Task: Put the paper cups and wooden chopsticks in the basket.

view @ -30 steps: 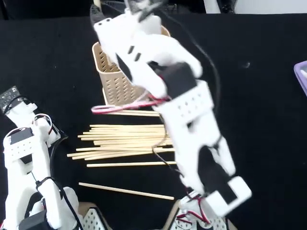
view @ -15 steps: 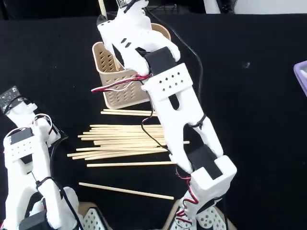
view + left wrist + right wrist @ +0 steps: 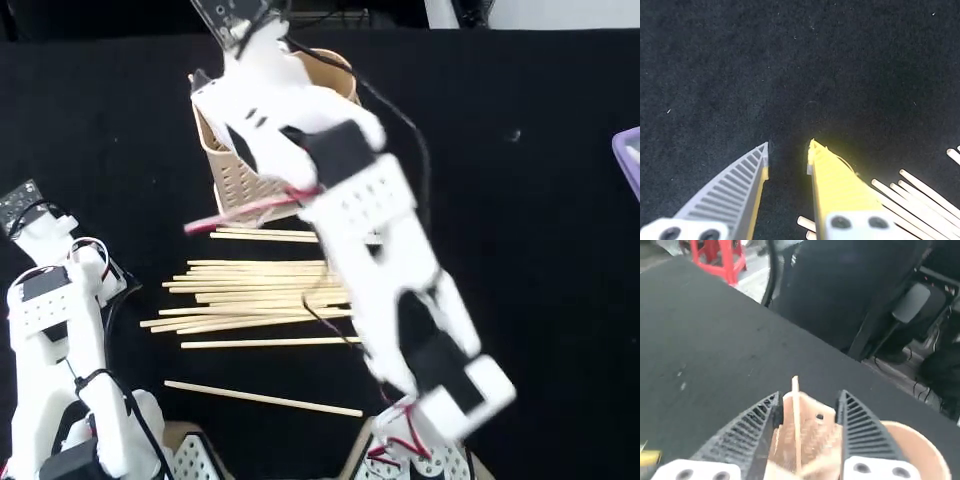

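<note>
High: the right arm has shifted since the last look and leans over the basket (image 3: pixel 232 178) at the far side. Loose chopsticks (image 3: pixel 260 295) lie nearer on the desk (image 3: pixel 530 260).
Left wrist: left tool (image 3: pixel 788 144) narrowly parted, just left of the sticks.
Right wrist: right tool (image 3: pixel 810 394) spread wide, astride one chopstick (image 3: pixel 795 415) standing in the basket.

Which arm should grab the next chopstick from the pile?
Left. The open left hand sits beside the chopstick pile, while the right hand is up over the basket.
</note>
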You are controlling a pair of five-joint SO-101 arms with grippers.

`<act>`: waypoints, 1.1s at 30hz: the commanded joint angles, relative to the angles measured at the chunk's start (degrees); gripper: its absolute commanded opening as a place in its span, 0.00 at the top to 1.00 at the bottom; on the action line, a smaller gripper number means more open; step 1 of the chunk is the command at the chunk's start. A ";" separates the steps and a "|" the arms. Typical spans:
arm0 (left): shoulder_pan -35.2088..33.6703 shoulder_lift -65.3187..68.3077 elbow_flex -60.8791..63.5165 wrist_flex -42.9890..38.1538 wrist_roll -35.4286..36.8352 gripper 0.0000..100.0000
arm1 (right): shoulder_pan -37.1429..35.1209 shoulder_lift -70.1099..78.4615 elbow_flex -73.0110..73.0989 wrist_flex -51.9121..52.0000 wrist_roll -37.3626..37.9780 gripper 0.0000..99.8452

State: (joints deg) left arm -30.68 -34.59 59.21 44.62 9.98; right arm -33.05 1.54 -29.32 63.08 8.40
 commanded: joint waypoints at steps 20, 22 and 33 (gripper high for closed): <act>-0.57 -1.76 -0.31 -0.35 0.53 0.87 | -10.02 -22.46 68.88 6.86 23.12 0.76; -0.48 -1.76 -0.31 -0.35 0.35 0.87 | -10.55 -22.20 71.52 7.74 26.55 0.76; -0.48 -1.76 -0.40 -0.35 0.35 0.87 | 8.44 -20.53 81.45 -5.10 40.09 0.76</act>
State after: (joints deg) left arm -30.68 -34.59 59.21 44.62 9.98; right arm -30.59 -18.24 51.56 62.37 44.79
